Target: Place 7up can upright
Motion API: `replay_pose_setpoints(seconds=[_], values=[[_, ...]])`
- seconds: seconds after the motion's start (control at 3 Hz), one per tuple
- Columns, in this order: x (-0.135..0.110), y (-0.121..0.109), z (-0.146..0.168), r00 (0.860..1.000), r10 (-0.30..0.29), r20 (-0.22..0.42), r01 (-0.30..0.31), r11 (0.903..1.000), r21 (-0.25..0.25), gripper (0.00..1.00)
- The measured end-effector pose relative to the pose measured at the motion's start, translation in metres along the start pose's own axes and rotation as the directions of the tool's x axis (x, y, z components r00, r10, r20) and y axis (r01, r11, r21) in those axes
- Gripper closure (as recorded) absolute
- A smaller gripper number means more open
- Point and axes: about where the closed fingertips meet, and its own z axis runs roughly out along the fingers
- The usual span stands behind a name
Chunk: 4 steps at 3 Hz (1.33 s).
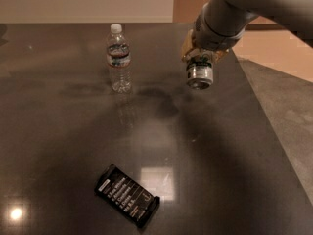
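The 7up can point(199, 72), silver with a green and white label, hangs in my gripper point(200, 58) above the dark table point(58, 146), right of centre. The can is tilted, its round end facing down and toward the camera. The gripper is shut on the can's upper part, and the grey arm comes in from the top right. The can is clear of the table surface, with its shadow on the table below and to the left.
A clear plastic water bottle point(119, 58) with a white cap stands upright to the left of the can. A black snack packet point(127, 196) lies flat near the front. The table's right edge point(266, 116) runs diagonally beside a grey floor.
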Motion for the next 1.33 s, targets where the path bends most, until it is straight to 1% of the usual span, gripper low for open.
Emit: replay_pose_setpoints(seconds=[0.33, 0.67, 1.0, 1.33], values=[[-0.006, 0.006, -0.011, 0.992, -0.082, 0.095, 0.093, 0.989, -0.115, 1.0], [-0.012, 0.011, -0.02, 0.977, -0.111, 0.181, 0.151, 0.9617, -0.229, 1.0], [-0.012, 0.012, -0.027, 0.962, -0.136, 0.236, 0.208, 0.9258, -0.316, 1.0], [-0.008, 0.011, -0.029, 0.943, -0.203, 0.262, 0.294, 0.8781, -0.378, 1.0]])
